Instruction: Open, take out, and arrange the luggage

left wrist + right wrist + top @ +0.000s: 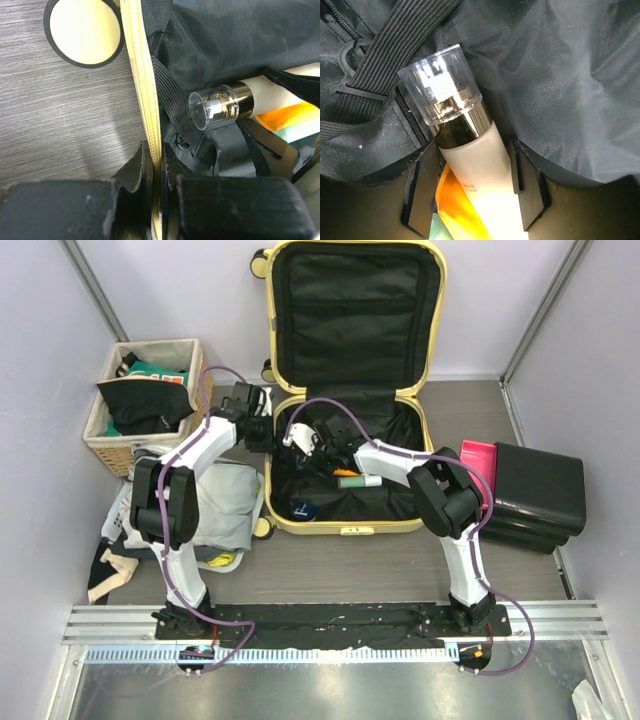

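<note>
Grey wood-grain table point(340, 560), pale lilac walls behind; the luggage point(350, 390), a large pale-yellow hard-shell suitcase with black fabric lining, sits centre-far, already open, lid upright at the far wall, base flat on the table; left gripper point(156, 172) is pinched together on the base's yellow left rim, a cream-and-black caster wheel point(82, 32) on its far side; that reads as a brace.

Right gripper point(475, 172) is down in the base, jaws straddling a frosted white pump bottle with clear cap and metallic collar point(465, 140); pads at or just off its sides, cannot tell if clamped yet.

Step in hand looks like taking the bottle out. To do it well: close squarely on the frosted body below the collar, not the slick cap; lift straight up, clear of the black elastic strap point(390, 45) and the orange packet point(455, 210) tucked against it; brace the rim so the base doesn't slide; set it on bare table.
</note>
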